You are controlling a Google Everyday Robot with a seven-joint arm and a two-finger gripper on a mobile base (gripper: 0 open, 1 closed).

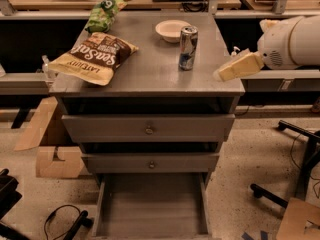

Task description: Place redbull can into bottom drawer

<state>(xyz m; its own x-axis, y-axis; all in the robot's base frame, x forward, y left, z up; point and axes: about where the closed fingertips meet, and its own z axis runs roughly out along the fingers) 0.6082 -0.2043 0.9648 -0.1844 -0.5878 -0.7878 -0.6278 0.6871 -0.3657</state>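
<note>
While redbull can [188,47] stands upright on counter [150,71] | likely light, stiff, slick: grip mid-body | pincer [239,66] at its 4 o'clock, apart, opening untellable

At the right side a thick white arm [295,39] is seen, round and smooth like a barrel, with a soft shine on its shell. A small dark dotted patch [273,59] is noticed on its rounded end. From this end the tool [223,72] is carried: a pale yellow, wedge-like piece, narrowed toward its tip, found just over the right edge of the bench [160,74].
</note>
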